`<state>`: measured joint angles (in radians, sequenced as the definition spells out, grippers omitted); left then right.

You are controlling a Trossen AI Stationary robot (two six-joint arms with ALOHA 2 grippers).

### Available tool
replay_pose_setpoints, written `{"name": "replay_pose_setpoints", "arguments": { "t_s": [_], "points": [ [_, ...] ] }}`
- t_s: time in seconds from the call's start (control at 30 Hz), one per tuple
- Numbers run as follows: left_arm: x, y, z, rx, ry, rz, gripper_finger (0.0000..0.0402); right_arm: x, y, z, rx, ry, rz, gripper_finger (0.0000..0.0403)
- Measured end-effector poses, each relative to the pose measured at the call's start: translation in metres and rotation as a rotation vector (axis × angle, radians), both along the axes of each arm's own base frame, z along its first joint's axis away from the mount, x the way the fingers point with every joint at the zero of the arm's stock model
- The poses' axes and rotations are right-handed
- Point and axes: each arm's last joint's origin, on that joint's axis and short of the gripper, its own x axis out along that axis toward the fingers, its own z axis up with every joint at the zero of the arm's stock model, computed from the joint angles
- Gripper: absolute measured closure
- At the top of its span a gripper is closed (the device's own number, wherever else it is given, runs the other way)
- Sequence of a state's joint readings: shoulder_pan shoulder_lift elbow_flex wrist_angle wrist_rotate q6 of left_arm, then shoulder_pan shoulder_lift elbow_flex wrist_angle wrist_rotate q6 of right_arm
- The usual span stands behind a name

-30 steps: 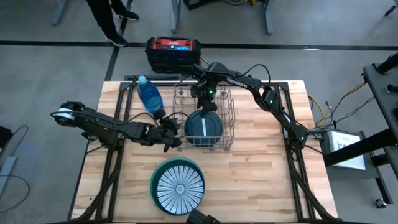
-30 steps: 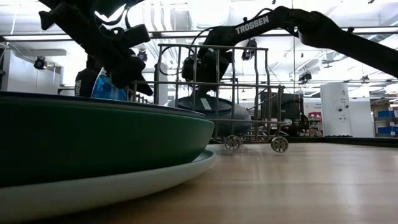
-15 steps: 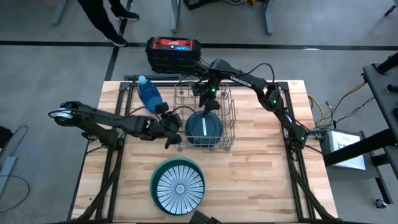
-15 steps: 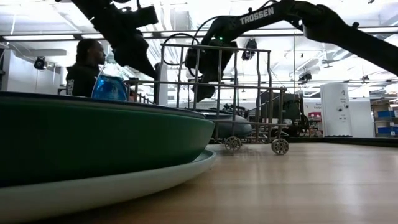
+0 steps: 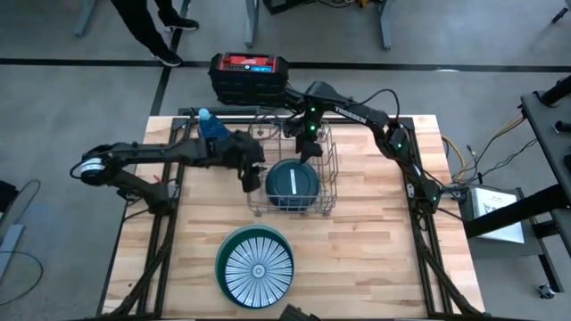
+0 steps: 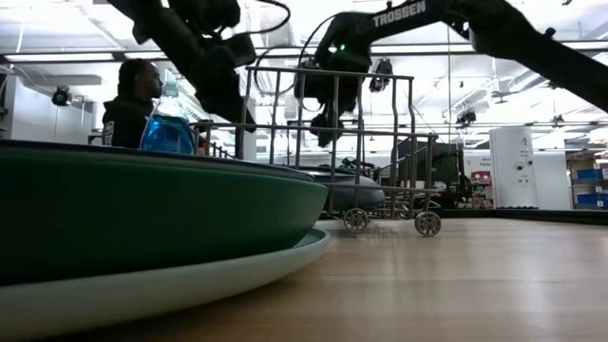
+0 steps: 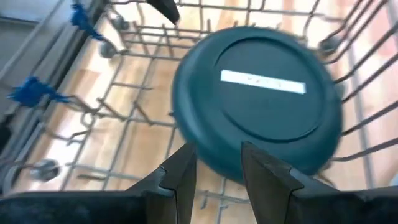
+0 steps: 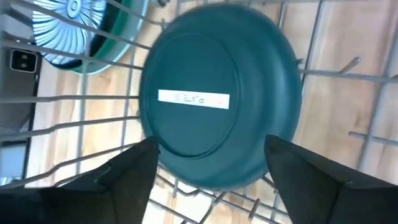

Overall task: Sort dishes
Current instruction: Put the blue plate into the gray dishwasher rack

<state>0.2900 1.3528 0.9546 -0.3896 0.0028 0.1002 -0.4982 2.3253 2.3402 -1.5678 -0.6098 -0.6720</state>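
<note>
At the near edge of the table (image 5: 375, 259) we see the striped plate (image 5: 258, 267) stacked in a green plate (image 5: 225, 245), well apart from both arms. Farther in stands the wire rack (image 5: 332, 183), with the teal plate (image 5: 293, 185) lying upside down inside it (a white label shows on its base in both wrist views). We find the left gripper (image 5: 251, 176) just beside the rack's left side, over the plate's edge, its fingers (image 7: 185, 174) a little apart and holding nothing. The right gripper (image 5: 310, 153) hangs above the far part of the rack, its fingers (image 8: 134, 168) spread wide and empty. Behind the left arm stands a blue bottle (image 5: 210, 125), and past the table's far edge sits a red and black box (image 5: 249, 71).
</note>
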Motion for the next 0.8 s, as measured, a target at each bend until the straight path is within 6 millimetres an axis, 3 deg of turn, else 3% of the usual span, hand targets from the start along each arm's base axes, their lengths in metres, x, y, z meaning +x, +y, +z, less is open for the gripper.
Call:
{"name": "replay_pose_setpoints", "arguments": {
  "t_s": [0.23,0.43,0.67,0.8],
  "points": [
    [-0.003,0.022,-0.006,-0.037,0.009,0.066,0.0287,-0.025,0.002,0.027,-0.010,-0.017,-0.038,0.0197],
    [0.003,0.025,-0.019,-0.013,0.062,0.025,0.0287,-0.047,0.013,0.030,-0.048,-0.081,-0.121,0.0280],
    [0.014,0.029,-0.044,-0.032,0.147,0.010,0.0287,-0.072,0.027,-0.006,-0.253,-0.069,-0.319,0.0390],
    [0.019,0.031,-0.055,-0.037,0.184,0.009,0.0287,-0.078,0.031,-0.025,-0.240,-0.039,-0.348,0.0395]
  ]
}}
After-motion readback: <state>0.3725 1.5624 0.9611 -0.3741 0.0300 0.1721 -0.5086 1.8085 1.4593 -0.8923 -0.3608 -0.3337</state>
